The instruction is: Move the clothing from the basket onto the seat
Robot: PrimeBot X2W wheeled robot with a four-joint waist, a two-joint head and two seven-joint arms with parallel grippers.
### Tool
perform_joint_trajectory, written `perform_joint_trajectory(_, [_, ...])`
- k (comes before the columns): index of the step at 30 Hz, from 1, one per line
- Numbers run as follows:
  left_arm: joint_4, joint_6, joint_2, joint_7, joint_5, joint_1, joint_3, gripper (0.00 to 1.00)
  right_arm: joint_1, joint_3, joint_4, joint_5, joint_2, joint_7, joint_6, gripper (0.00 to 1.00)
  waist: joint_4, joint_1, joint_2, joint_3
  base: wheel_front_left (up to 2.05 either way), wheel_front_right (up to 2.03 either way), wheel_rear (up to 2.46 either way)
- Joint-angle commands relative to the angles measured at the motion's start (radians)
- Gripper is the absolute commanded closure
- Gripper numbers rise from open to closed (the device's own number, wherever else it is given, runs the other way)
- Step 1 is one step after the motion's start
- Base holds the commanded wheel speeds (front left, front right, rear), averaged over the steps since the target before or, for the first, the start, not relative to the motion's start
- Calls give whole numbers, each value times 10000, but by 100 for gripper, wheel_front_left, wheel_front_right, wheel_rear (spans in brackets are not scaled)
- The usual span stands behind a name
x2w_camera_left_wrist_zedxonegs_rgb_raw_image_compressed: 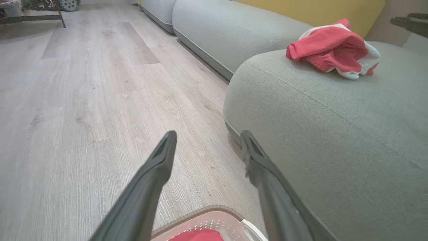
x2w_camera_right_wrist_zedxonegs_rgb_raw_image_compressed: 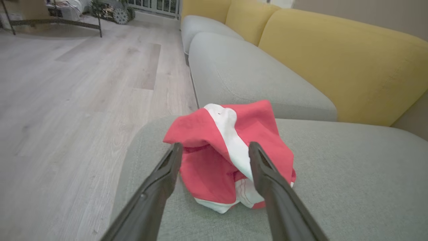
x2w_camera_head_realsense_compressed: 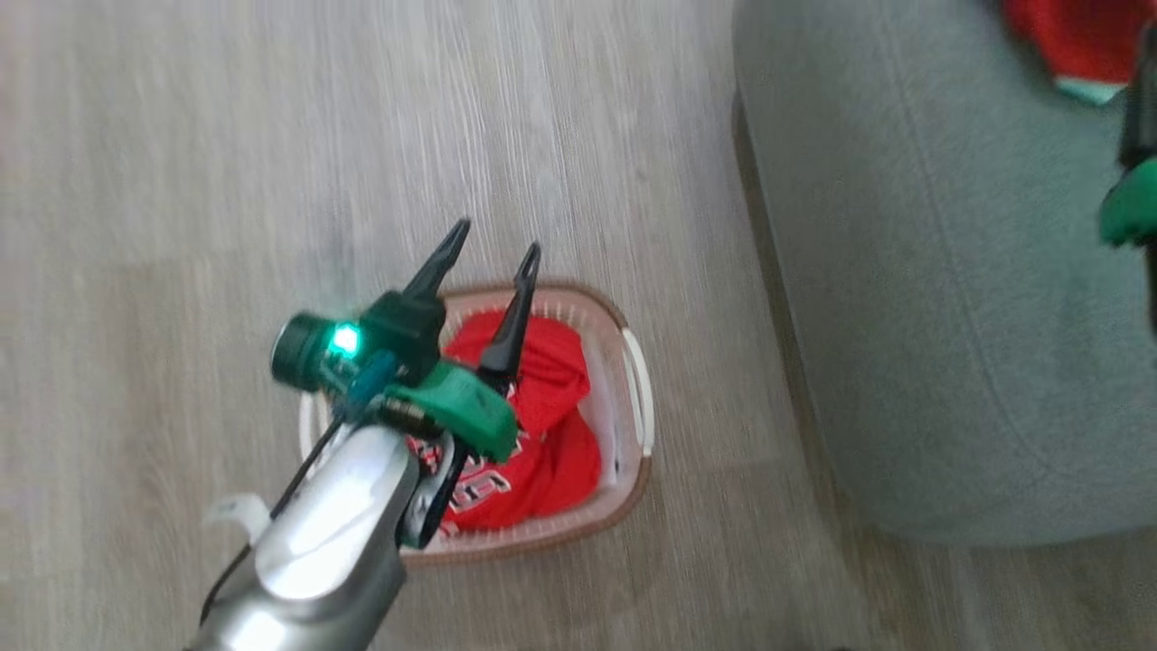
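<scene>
While one red garment point(x2w_camera_right_wrist_zedxonegs_rgb_raw_image_compressed: 214, 170) with white trim lies bunched on the seat point(x2w_camera_right_wrist_zedxonegs_rgb_raw_image_compressed: 351, 187), with the right jaws standing wide apart to either side of it and gripping nothing, the rest of the clothing point(x2w_camera_head_realsense_compressed: 551, 452), a red jersey with black-and-white lettering, sits heaped in the basket point(x2w_camera_head_realsense_compressed: 633, 502) on the floor point(x2w_camera_head_realsense_compressed: 181, 181) just beside the seat's rounded edge. The left jaws are the nearer pair by far: in the head view they hang directly over the basket, their two dark fingers point(x2w_camera_head_realsense_compressed: 512, 316) spread fully and empty, while the right arm is well apart from it, over the cushion. What the next grasp turns on, as I judge it, is that the jersey lies below and behind the left fingertips, not ahead of them. In the left wrist view the fingers point out over bare floor, past the basket's far brown rim, and only a sliver of red shows at the bottom edge between them. The heap runs along the oval basket's short axis, roughly in line with the fingers. So the left wrist would need to tip downward and draw back a little to bring the cloth between the open jaws. Whether the right fingers touch the garment on the seat cannot be told.
</scene>
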Motion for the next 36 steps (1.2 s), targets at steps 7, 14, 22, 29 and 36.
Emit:
perform_joint_trajectory(7, [-489, 308, 100, -134, -327, 1337, 902, 0, 1149, 1565, -706, 906, 374, -93, -4, 0, 538, 0, -1, -2454, 0, 0, 0])
perform_joint_trajectory(14, [-1067, 649, 241, -137, -337, 2886, 1591, 0, 2633, 2209, -1544, 1391, 1060, -93, -4, 0, 907, 0, -1, -3413, 0, 0, 0])
perform_joint_trajectory(22, [-1719, 959, 357, -138, -183, 4205, 2420, 0, 4461, 2112, -2997, 898, 2135, -93, -4, 0, 1103, 0, -1, -3906, 0, 0, 0])
perform_joint_trajectory(29, [-2349, 995, 334, -138, 39, 5360, 3260, 0, 5999, 1664, -4387, 350, 2763, -93, -4, 0, 1163, 0, -1, -4107, 0, 0, 0])
perform_joint_trajectory(36, [-2668, 783, 140, -139, 312, 5974, 3858, 0, 6906, 2082, -4902, 769, 2821, -93, -4, 0, 1125, 0, -1, -4244, 0, 0, 0])
